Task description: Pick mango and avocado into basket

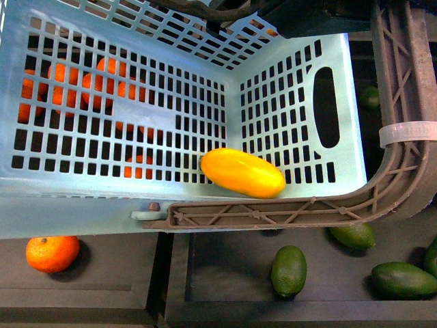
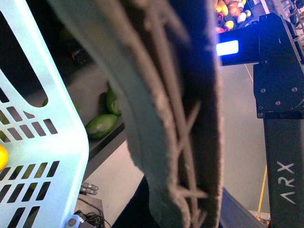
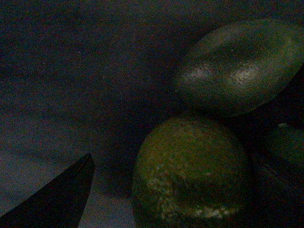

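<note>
Fingers (image 3: 52, 202) on the right sit beside the avocado (image 3: 190, 171), gap untellable; mango (image 1: 242, 172) inside basket (image 1: 293, 82).

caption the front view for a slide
Mango lies inside the teal basket while several avocados sit outside it.

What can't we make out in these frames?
Left end effector: only partly seen; blurred basket handle fills the left wrist view.
Right end effector: right wrist view dim, one finger shows; open or shut unclear.
Oranges: front view, behind the basket wall grid; count unclear.
Rightmost avocado: front view, cut by frame edge.
</note>
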